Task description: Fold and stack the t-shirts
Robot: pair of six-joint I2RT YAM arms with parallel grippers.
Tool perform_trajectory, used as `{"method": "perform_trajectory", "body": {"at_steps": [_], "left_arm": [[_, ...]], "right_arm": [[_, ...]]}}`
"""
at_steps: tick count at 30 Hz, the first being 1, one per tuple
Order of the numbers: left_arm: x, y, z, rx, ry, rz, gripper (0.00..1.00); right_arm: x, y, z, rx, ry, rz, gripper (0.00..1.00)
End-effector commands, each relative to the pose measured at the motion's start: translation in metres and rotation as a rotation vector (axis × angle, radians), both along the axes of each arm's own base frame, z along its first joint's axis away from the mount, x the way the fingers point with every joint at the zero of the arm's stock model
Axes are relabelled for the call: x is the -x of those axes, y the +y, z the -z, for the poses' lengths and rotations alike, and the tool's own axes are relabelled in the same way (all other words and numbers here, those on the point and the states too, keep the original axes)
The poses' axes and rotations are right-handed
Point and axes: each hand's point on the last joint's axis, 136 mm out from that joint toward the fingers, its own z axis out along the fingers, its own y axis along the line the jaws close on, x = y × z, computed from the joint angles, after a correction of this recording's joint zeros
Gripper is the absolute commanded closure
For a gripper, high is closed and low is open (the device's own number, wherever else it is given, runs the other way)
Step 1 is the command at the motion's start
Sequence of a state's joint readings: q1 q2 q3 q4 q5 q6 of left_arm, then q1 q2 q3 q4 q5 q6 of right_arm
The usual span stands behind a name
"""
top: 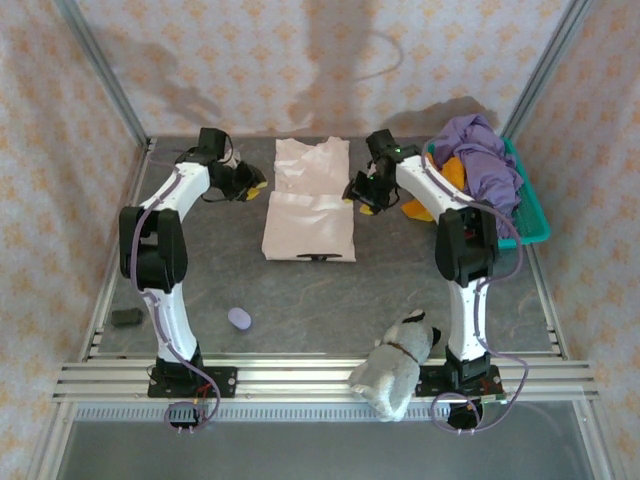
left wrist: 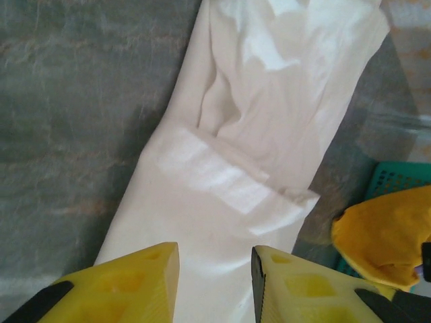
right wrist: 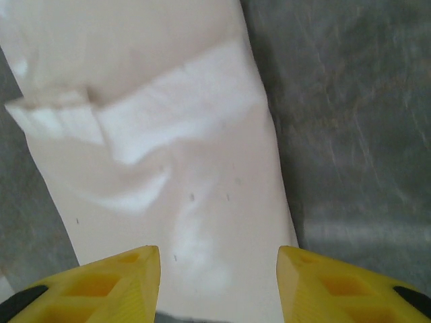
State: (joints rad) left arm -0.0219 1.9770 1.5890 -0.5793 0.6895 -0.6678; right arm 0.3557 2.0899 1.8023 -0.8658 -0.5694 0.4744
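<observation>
Folded cream-white cloth t-shirt (top: pixel 310 205) lay flat mid grey surface (top: pixel 200 290). Left end effector (left wrist: pixel 215 262) hovered at its left edge, narrowly parted, empty; right end effector (right wrist: pixel 219 262) at its right edge, parted wider, empty.

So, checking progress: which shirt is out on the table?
The cream-white shirt, spread flat on the table; the purple shirt and the orange shirt are heaped in the basket.

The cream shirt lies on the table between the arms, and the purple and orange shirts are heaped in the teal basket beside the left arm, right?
No: the top external view shows the teal basket, holding the purple shirt and orange shirt, beside the right arm, not the left. The cream shirt does lie on the table between the arms.
</observation>
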Motion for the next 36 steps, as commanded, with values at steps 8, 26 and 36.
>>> {"method": "perform_trajectory", "body": {"at_steps": [8,26,36], "left_arm": [[0.1,-0.063,0.071,-0.11,0.139,0.175,0.66],[0.204,-0.06,0.125,-0.117,0.252,0.157,0.67],[0.241,-0.057,0.09,-0.138,0.195,0.148,0.66]], "right_arm": [[0.055,0.033,0.022,-0.076,0.054,-0.059,0.47],[0.164,-0.005,0.084,-0.024,0.241,-0.078,0.45],[0.206,-0.026,0.051,-0.029,0.168,-0.049,0.45]]}}
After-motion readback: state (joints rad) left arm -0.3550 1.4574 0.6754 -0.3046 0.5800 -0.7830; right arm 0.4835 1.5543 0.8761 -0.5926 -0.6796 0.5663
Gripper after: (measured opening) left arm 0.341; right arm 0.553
